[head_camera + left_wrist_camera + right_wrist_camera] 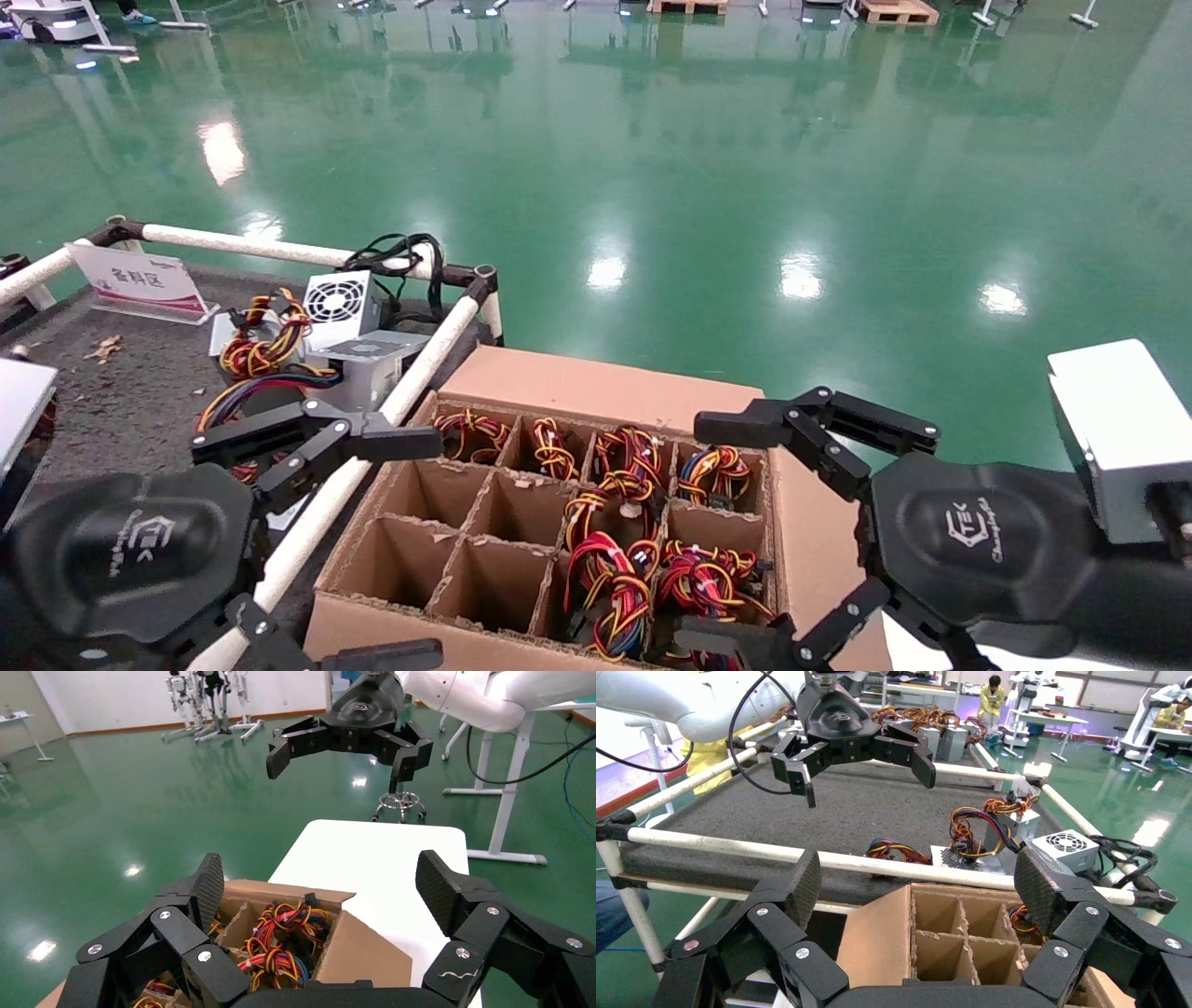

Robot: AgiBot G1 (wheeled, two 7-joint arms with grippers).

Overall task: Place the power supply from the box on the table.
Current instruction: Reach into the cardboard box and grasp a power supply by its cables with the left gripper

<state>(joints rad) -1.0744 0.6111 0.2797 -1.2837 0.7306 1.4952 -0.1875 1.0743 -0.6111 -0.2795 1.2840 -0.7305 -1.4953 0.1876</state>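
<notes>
Brown cardboard box (605, 522) fills head view centre; divider cells on right side hold power supply wire bundles (615, 578), nearer cells on left side bare. Left end effector (391, 540) spread wide over white rail, holding nothing. Right end effector (736, 531) spread wide above box's right side, holding nothing. Dark grey bench (130, 391) at left carries power supply (372, 359).

Left wrist view: pads (209, 888) apart above box (365, 952).

Right wrist view: fingers (804, 885) apart, bench (828, 811) beyond.

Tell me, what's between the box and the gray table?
In the head view, a white pipe rail runs between the box and the table. The left gripper hangs over it, jaws open.
</notes>
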